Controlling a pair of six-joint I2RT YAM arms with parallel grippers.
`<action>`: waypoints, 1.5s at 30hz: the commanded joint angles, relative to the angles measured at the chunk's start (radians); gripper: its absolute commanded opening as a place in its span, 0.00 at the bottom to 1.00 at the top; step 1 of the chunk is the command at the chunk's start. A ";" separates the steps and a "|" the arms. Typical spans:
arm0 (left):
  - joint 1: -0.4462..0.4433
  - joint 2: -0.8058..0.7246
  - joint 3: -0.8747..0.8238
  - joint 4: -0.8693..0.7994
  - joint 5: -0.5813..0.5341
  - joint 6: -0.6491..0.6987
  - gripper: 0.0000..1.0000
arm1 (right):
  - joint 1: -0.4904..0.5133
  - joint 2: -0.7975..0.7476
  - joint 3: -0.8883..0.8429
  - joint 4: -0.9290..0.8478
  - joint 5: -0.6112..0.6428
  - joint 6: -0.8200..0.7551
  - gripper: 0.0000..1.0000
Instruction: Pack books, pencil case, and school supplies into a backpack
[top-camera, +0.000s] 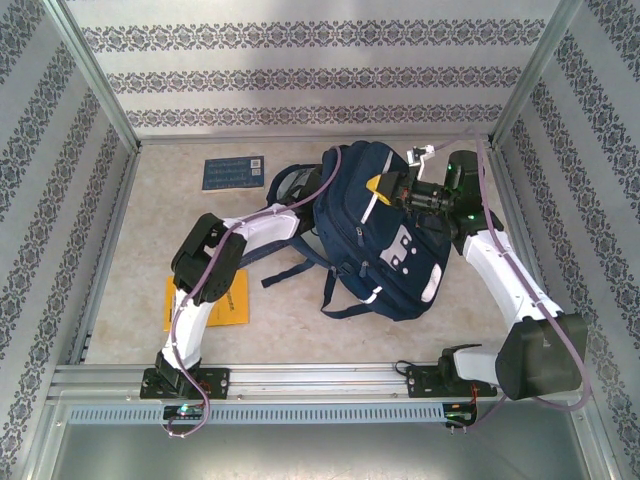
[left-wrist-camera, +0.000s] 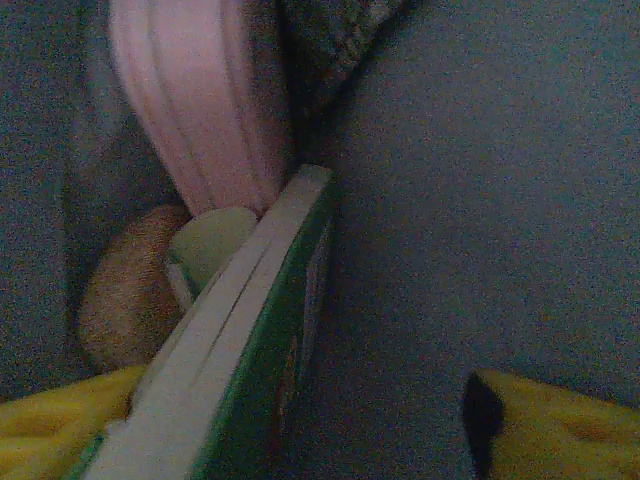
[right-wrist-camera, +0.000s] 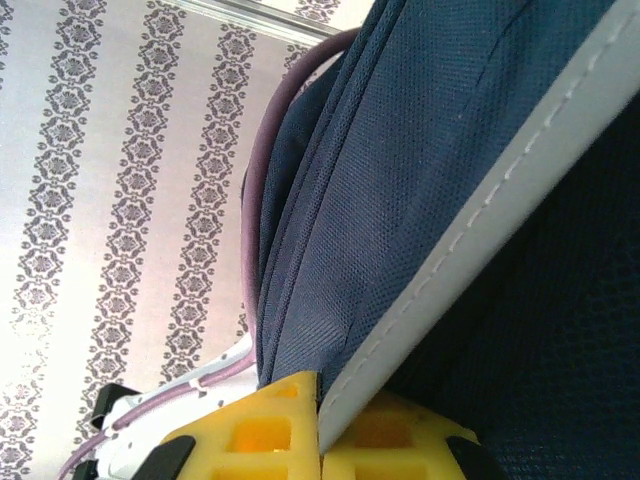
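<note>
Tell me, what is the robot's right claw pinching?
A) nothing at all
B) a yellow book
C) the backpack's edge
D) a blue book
C: the right gripper is shut on the white-trimmed edge of the backpack.

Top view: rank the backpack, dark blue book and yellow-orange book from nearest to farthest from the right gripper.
1. backpack, centre-right, clamped in the right gripper.
2. dark blue book, far left of the table.
3. yellow-orange book, near left of the table.
</note>
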 joint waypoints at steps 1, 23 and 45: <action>0.039 -0.120 -0.032 -0.067 -0.021 0.065 0.84 | -0.014 -0.052 0.059 0.079 -0.006 -0.062 0.00; 0.294 -0.546 -0.364 -0.096 0.056 0.087 1.00 | -0.027 -0.067 0.070 -0.240 0.232 -0.307 0.00; 0.536 -0.993 -0.468 -0.915 -0.674 0.358 1.00 | 0.111 0.071 0.229 -0.580 1.151 -0.613 0.52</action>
